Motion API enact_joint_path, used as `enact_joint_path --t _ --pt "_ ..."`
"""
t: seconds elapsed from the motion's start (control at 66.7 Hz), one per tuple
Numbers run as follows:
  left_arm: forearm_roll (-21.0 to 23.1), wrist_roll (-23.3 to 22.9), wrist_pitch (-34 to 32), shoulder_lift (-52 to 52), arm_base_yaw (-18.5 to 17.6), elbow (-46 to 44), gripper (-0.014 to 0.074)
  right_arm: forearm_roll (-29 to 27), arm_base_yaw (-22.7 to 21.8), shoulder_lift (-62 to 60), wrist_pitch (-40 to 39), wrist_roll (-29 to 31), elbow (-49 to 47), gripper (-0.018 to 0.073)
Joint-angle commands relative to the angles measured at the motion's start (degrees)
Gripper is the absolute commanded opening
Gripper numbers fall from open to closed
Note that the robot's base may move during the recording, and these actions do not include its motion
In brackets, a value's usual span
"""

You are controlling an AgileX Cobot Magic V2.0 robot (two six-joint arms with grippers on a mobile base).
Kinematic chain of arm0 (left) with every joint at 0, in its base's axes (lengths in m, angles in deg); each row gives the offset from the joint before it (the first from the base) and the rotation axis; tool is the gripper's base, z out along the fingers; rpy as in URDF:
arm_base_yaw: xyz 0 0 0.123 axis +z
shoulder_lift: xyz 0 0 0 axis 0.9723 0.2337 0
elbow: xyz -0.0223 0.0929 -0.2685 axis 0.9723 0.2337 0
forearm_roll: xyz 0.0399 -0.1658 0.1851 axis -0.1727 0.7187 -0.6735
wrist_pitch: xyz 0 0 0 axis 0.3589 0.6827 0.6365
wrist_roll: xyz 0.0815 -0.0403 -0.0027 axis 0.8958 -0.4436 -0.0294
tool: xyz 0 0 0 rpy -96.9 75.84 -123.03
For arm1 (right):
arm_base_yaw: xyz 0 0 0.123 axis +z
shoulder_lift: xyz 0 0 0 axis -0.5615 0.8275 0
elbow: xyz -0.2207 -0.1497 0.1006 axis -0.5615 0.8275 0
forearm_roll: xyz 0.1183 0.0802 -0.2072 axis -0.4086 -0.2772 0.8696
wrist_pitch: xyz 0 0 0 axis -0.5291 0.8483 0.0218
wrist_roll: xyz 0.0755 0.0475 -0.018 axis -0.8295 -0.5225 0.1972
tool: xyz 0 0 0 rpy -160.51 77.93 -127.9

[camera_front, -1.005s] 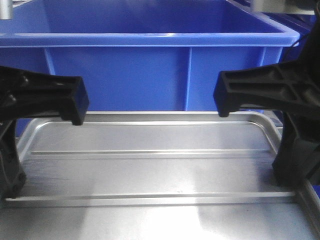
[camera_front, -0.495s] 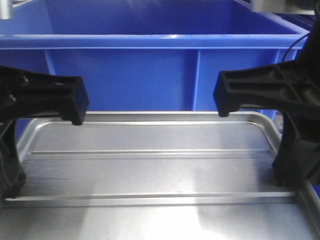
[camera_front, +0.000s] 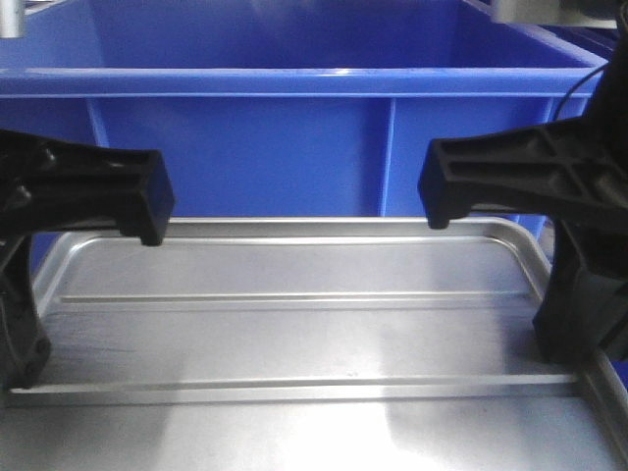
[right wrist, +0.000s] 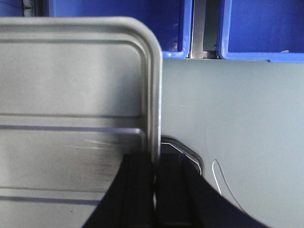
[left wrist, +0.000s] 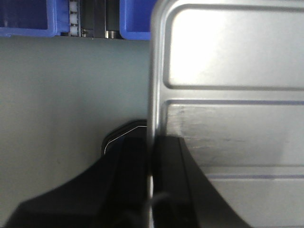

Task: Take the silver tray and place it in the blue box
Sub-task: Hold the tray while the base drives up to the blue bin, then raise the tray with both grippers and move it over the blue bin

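The silver tray (camera_front: 294,334) fills the lower half of the front view, outside the blue box (camera_front: 245,147), whose ribbed wall spans the upper half. The left gripper (left wrist: 151,159) pinches the tray's left rim, its fingers narrow on the metal. The right gripper (right wrist: 154,166) clamps the right rim likewise. A grey surface (left wrist: 71,95) lies beneath.

- the silver tray (camera_front: 294,343) is seen as bare metal, shiny, with fine scuff marks across its floor.
- the blue box (camera_front: 245,147), in the upper half of the frame, is seen as smooth moulded plastic, slightly glossy along its rim.
- the left gripper (left wrist: 151,161) and right gripper (right wrist: 154,171) are shown in black matt plastic.
- the tabletop (left wrist: 71,85) is shown as a smooth, matt grey surface.
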Motion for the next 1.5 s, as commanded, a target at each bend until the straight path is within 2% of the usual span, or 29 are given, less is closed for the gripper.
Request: enact_joint_path --t 0.0,0.945,1.155,1.305,1.485 --pt "-2.31 -0.65 -0.17 -1.51 -0.36 -1.41 -0.0008 2.95 -0.11 -1.39 -1.87 0.16 -1.41 0.0060" --pt "-1.66 -0.53 -0.81 -1.43 -0.36 -2.59 -0.0008 2.36 -0.11 -1.39 -3.53 0.16 -2.06 0.0060" --pt "-1.66 1.89 -0.12 -1.43 -0.36 -6.97 -0.0008 2.42 -0.11 -1.39 -2.17 1.64 -6.84 0.0060" --pt "-2.50 2.02 3.38 -1.43 -0.36 -11.40 -0.0008 2.42 -0.11 -1.39 1.60 2.98 -11.81 0.0060" --pt "-4.27 7.57 6.15 -1.54 -0.09 -17.84 -0.0008 2.36 -0.11 -1.39 3.64 7.36 -17.15 0.0060"
